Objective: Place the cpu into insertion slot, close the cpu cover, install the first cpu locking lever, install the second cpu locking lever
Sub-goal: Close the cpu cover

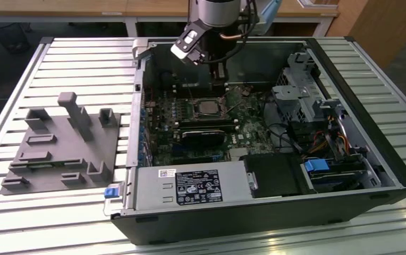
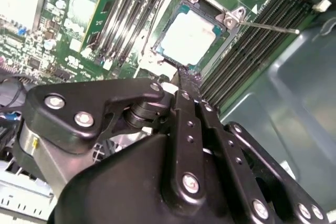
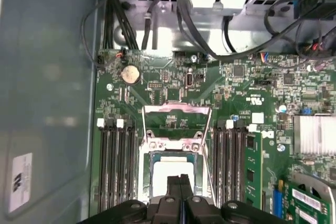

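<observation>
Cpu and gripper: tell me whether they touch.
They do not touch. In the first wrist view the gripper overlaps the cpu, but the exterior view shows a gap.

No lettering can be read. The black rectangular label (image 1: 197, 187) on the grey metal box (image 1: 146, 183) is too small.

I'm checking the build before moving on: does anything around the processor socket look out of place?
The metal cover is flipped open, leaving the chip in its socket uncovered.
</observation>
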You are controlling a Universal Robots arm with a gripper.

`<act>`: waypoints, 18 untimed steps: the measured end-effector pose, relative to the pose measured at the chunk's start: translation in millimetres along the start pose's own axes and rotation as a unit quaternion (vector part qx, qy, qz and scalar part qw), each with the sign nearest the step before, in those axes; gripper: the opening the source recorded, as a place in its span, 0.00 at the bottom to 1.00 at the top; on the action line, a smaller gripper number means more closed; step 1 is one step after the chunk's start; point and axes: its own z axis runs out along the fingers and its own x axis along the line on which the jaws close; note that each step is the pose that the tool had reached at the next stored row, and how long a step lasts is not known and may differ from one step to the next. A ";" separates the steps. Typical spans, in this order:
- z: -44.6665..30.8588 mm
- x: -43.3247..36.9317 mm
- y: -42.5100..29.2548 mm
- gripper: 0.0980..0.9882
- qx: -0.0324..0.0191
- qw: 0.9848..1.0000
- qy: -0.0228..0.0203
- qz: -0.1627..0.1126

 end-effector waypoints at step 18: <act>4.9 -0.2 46.5 0.03 0.006 1.000 0.000 0.000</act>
